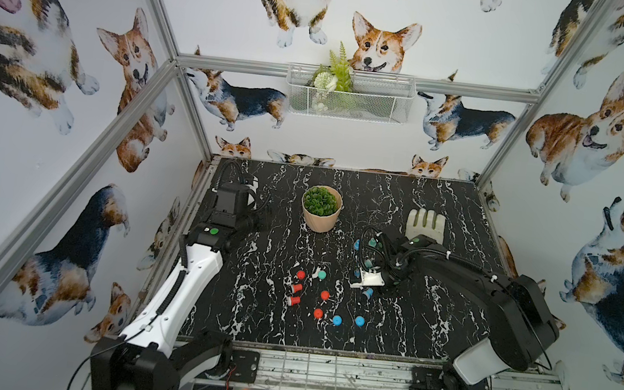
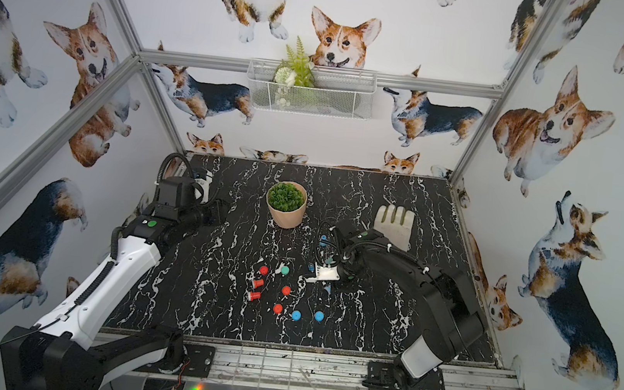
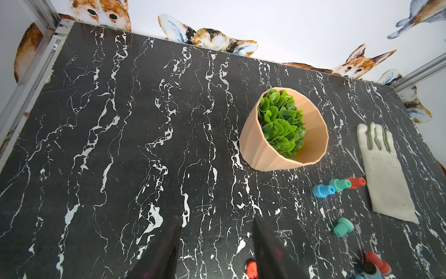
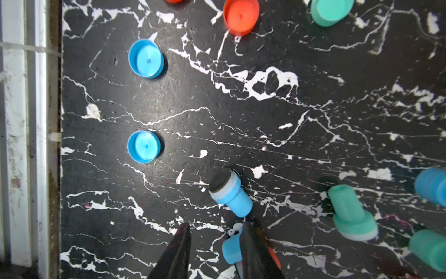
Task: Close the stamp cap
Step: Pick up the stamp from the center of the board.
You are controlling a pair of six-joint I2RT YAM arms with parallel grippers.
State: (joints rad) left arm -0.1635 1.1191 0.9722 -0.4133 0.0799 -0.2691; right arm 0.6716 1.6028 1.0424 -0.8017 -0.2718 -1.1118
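In the right wrist view a blue stamp [image 4: 229, 193] lies on its side on the black marble table [image 4: 265, 120], its dark pad bare. Just short of it, my right gripper [image 4: 216, 224] stands open. A second blue stamp [image 4: 231, 248] lies between the jaws against one finger [image 4: 253, 248], with a gap to the other finger. Two loose blue caps [image 4: 146, 58] [image 4: 144, 146] rest open side up near the table's front edge. In a top view they are the blue caps [image 1: 336, 320] [image 1: 359, 321]. My left gripper [image 3: 217, 218] hangs open and empty over bare table, far left.
Red stamps and caps [image 1: 295, 288] and a teal stamp [image 1: 321, 274] lie mid-table. More teal and blue stamps [image 4: 350, 217] lie beside the right gripper. A potted plant [image 1: 321, 208] and a white glove [image 1: 425, 225] stand behind. The metal rail [image 4: 21, 145] borders the front edge.
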